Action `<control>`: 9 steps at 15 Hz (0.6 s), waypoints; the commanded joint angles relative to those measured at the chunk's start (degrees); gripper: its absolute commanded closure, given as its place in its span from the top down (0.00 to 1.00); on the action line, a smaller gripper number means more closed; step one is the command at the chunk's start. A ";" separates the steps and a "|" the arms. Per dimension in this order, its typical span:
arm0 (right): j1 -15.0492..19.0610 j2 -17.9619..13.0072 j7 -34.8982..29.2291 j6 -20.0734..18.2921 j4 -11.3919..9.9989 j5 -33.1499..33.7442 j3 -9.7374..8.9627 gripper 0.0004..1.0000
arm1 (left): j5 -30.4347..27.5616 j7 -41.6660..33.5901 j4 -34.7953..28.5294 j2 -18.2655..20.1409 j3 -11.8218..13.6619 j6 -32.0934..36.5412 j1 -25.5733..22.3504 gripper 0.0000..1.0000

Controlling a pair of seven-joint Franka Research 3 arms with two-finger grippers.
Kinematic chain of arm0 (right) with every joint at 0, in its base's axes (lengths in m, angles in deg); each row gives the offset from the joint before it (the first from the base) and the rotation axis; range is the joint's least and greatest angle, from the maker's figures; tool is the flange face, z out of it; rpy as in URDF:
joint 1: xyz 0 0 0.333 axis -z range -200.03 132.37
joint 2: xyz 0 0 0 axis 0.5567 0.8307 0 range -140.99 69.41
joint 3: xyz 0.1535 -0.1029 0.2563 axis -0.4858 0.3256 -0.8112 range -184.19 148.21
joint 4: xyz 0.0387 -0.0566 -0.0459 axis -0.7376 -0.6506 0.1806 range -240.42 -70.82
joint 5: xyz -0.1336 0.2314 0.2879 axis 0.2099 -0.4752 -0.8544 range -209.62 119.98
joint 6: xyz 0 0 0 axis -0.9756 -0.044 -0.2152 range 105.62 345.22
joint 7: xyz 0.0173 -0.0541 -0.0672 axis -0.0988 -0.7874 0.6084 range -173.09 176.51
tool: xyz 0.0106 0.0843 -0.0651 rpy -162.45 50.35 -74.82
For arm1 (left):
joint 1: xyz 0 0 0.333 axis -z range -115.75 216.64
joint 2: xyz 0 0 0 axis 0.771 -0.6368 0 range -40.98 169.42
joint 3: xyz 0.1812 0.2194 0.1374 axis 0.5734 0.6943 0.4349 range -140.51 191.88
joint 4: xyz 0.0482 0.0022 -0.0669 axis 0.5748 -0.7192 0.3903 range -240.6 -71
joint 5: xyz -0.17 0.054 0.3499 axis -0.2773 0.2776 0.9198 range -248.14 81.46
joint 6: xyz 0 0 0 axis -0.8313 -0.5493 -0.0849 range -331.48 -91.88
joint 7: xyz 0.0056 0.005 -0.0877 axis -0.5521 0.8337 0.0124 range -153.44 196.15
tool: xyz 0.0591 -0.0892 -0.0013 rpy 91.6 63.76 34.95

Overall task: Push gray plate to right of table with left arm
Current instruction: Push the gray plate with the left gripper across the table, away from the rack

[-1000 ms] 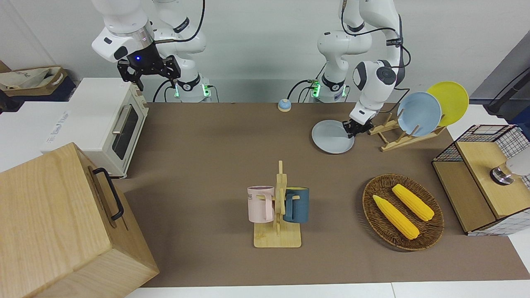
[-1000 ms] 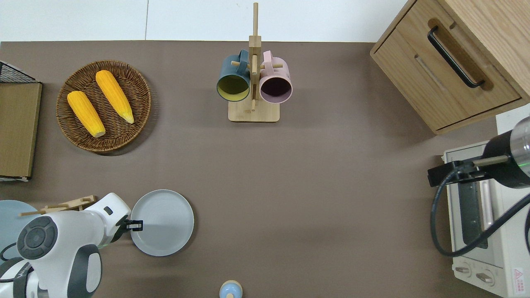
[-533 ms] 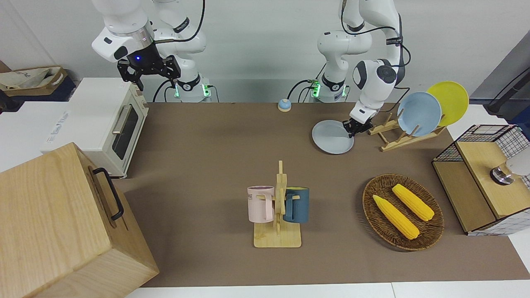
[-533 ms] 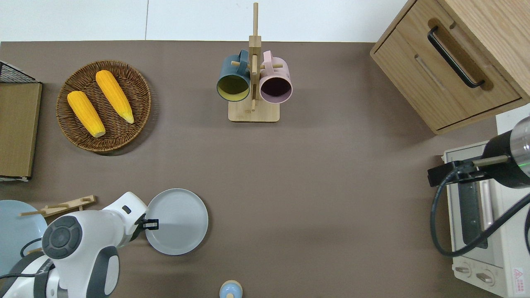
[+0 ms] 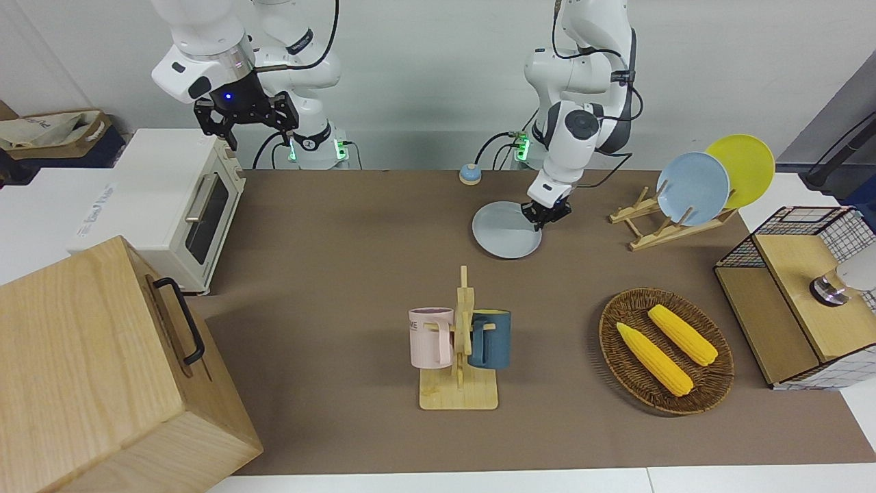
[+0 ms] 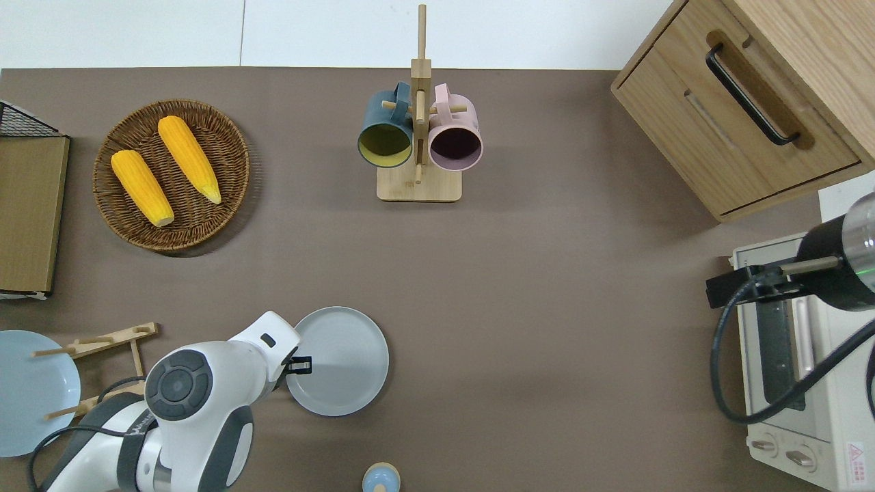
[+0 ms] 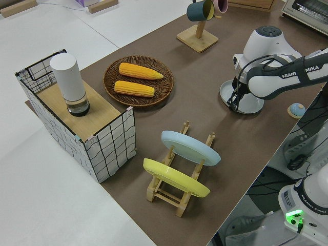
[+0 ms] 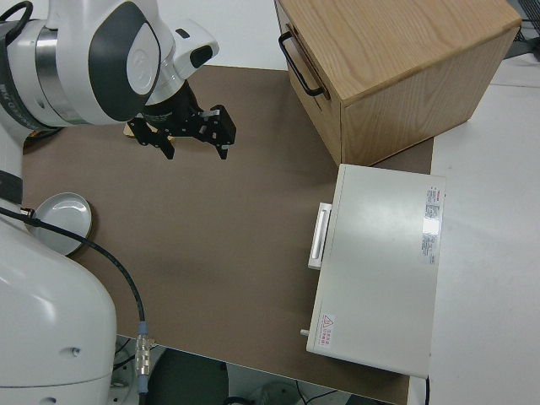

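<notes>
Table point(image 6: 547, 307) first, since it sets the direction: its brown top stretches from the basket end, where our left arm point(image 6: 198, 403) works, to the toaster oven point(image 6: 793, 355) and the wooden cabinet point(image 6: 752, 102) at the right arm's end. We judge the push is under way, with about half of the table's length still to cover.

We see the gray plate point(image 6: 338, 361) lying flat near our edge of the table, closer to the middle than the left arm's end. Our left gripper point(image 6: 301, 364) sits low at the plate's rim, on the side toward the left arm's end, so the plate lies from the fingers straight toward the right arm's end, which is the way it must slide. The plate is round, so no long axis matters. The fingers are shut together; they appear to press the rim, not hold it.

The right arm is parked, its gripper point(image 8: 187, 126) spread wide and empty.

As for containers, the wicker basket point(image 6: 171, 174) holds two corn cobs point(image 6: 164, 167). The plate rack point(image 5: 657, 219) carries a sky-blue plate point(image 5: 692, 188) and a yellow plate point(image 5: 742, 168). The mug stand point(image 6: 418, 143) hangs a dark blue mug point(image 6: 385, 133) and a pink mug point(image 6: 454, 137), farther from us than the plate's path.
</notes>
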 commanded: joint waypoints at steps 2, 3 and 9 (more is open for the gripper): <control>1.07 -0.14 -0.66 -0.89 0.53 -0.25 -0.92 0.98 | -3.81 3.13 3.96 -5.96 0.33 -2.56 5.91 0.00; 1.07 -0.14 -0.66 -0.89 0.53 -0.25 -0.92 0.98 | -4.60 3.22 4.49 -6.40 0.33 -2.82 6.79 0.00; 1.07 -0.14 -0.66 -0.89 0.53 -0.25 -0.92 0.98 | -6.71 9.62 8.62 -9.57 0.42 -4.32 13.73 0.00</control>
